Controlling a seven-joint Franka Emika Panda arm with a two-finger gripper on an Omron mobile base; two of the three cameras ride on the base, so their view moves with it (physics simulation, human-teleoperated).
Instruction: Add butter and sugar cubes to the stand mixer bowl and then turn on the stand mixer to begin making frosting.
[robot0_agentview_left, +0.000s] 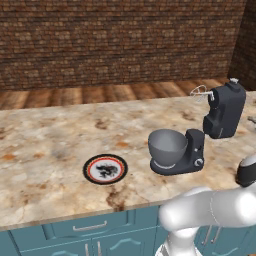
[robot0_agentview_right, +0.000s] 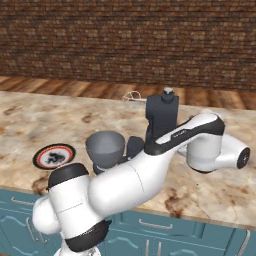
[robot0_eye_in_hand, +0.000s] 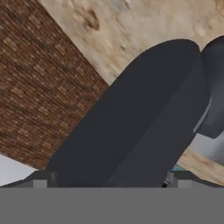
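The mixer head is being crowded at frame centre by the wide-spread, empty tool; the bowl is sitting empty, so a knock is being risked.

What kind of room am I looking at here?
Most likely a kitchen, and a computer-rendered one. A marble-patterned counter sits over teal cabinet drawers, a dark stand mixer with its grey bowl stands on it, and a brick wall runs behind.
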